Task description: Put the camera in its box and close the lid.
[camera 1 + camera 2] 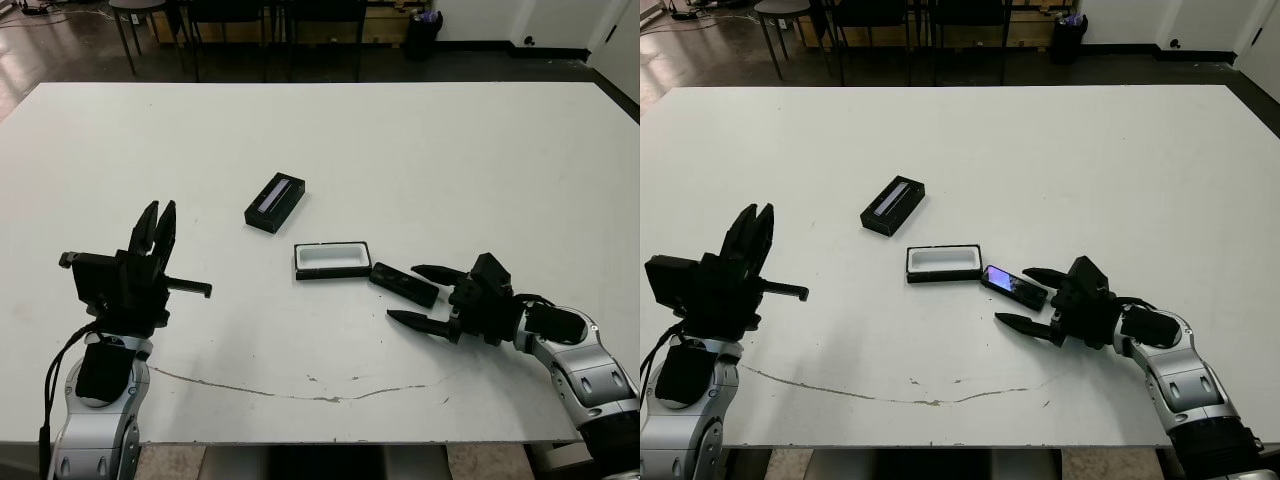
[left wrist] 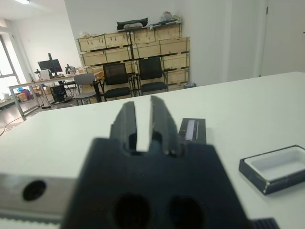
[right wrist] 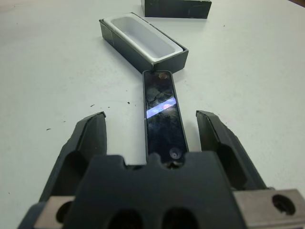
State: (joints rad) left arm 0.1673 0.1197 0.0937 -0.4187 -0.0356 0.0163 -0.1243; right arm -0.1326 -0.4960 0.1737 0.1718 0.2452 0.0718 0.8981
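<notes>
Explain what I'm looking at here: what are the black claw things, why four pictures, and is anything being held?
This is a humanoid robot with two arms at a white table. Each arm ends in a two-fingered claw. Two pictures come from cameras in its head, looking down at the table; the other two come from a camera on each wrist, looking along that claw's fingers.

On the table lie an open box with a white lining, its lid set apart farther back, and a slim black camera just beside the box.

The left claw is raised off to the side with its fingers nearly together, holding nothing. The right claw is open, its fingers either side of the camera's near end, not gripping it.
</notes>
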